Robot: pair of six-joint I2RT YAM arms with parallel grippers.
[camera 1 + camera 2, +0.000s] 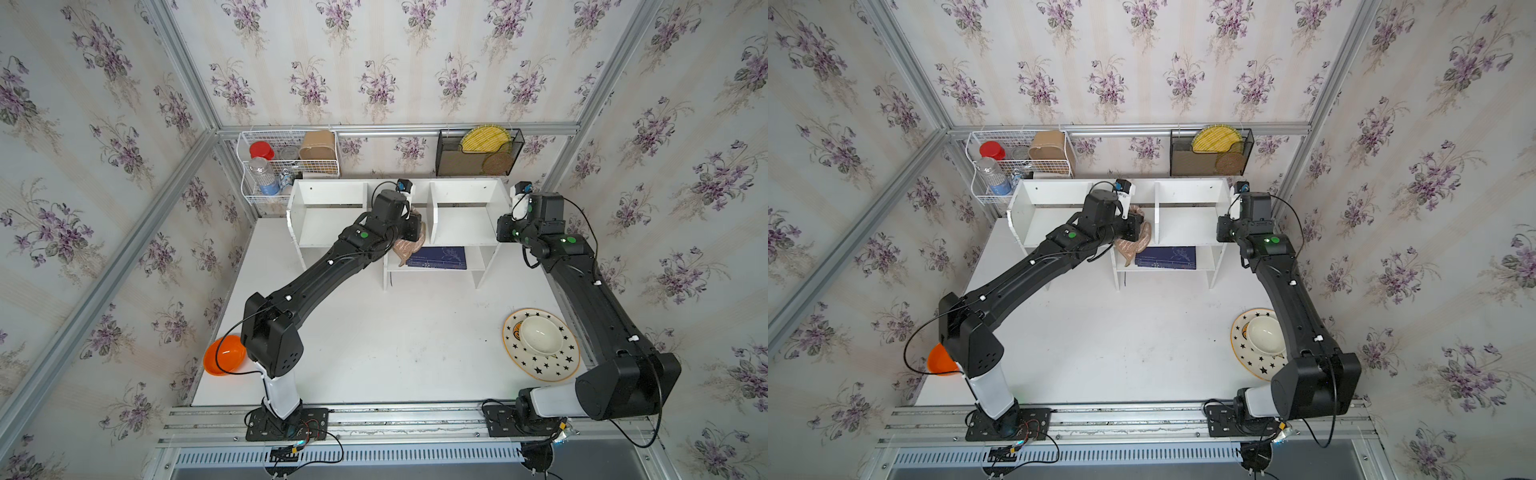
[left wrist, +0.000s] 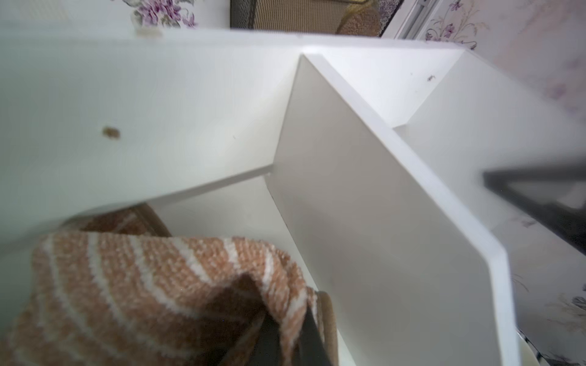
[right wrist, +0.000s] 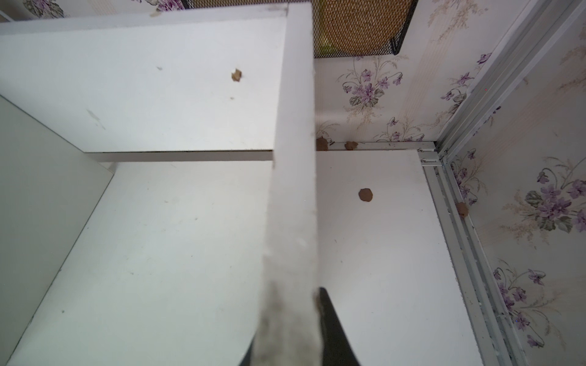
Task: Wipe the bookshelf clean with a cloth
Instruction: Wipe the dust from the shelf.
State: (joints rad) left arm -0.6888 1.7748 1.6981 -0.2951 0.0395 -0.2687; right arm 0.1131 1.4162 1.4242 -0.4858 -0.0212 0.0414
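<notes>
The tan-brown striped cloth (image 2: 142,285) is bunched in the middle compartment of the white bookshelf (image 1: 332,224). It is pinched between the pressed-together fingers of the left end effector (image 2: 290,332). In the left wrist view most of the fabric mounds ahead of and beside the fingertips, and one fold drapes over them. In both top views a tail of the cloth (image 1: 1133,245) hangs below the end effector, past the front edge of the compartment. It ends just beside the blue book (image 1: 1167,257) lying on the small lower shelf. The right-hand divider (image 2: 364,221) stands just beside this end effector, apart from it.

The right end effector (image 3: 288,342) sits at the far right end of the bookshelf, well apart from the cloth. Its fingers straddle the end panel (image 3: 295,158), one on each face, closed on the board. A small brown spot (image 3: 236,75) marks the back panel ahead of it. A brown crumb (image 3: 365,195) lies on the surface (image 1: 395,332) outside the panel.

Nearer the arm bases than the right end effector, a star-patterned plate (image 1: 552,374) carries a white bowl (image 1: 540,332). An orange bowl (image 1: 224,355) sits at the surface's edge by the left arm's elbow. Behind the bookshelf hang a white wire basket (image 1: 286,162) and a black mesh rack (image 1: 478,153).
</notes>
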